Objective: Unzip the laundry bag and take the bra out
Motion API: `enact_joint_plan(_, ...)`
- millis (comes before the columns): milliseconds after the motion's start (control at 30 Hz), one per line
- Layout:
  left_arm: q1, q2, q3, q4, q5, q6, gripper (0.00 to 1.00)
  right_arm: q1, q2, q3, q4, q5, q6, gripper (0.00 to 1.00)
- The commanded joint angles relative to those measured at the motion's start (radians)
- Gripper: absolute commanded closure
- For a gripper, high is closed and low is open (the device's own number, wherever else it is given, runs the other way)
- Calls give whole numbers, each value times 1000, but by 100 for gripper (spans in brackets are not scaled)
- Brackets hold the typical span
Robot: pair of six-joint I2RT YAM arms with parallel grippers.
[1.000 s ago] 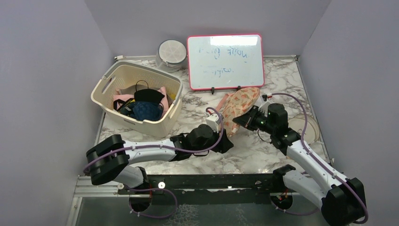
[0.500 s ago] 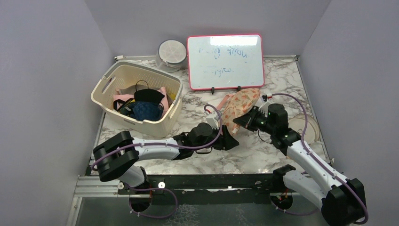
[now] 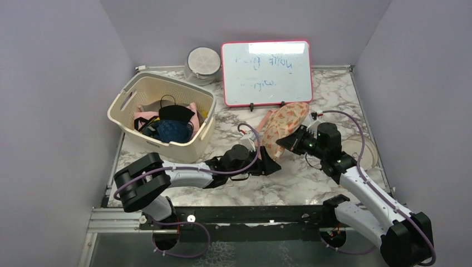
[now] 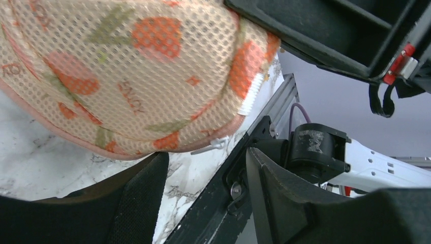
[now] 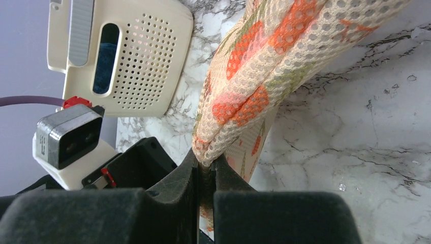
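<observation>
The laundry bag, peach mesh with orange print and pink trim, lies in front of the whiteboard. My right gripper is shut on its near end and pinches the fabric between the pads. My left gripper is open just below the bag's near end. In the left wrist view the bag fills the top, and its white zipper pull hangs just above the gap between the fingers. The bag is zipped shut. The bra is hidden.
A cream perforated basket with blue, black and pink garments stands at the left. A pink-framed whiteboard stands at the back, a round white container beside it. A pale plate lies at the right.
My left gripper has moved only slightly, still at the bag's near end. The right gripper keeps its hold on the bag.
</observation>
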Motion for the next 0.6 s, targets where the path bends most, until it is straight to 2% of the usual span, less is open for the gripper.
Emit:
enact_joint_plan(0, 28, 25, 0, 107, 31, 0, 52, 1, -6, 24, 46, -12, 8, 99)
enact_joint_plan(267, 40, 26, 41, 132, 64, 42, 64, 1, -3, 20, 58, -18, 12, 99)
enact_joint_plan(567, 40, 2, 18, 140, 68, 51, 75, 0, 9, 25, 60, -14, 11, 99)
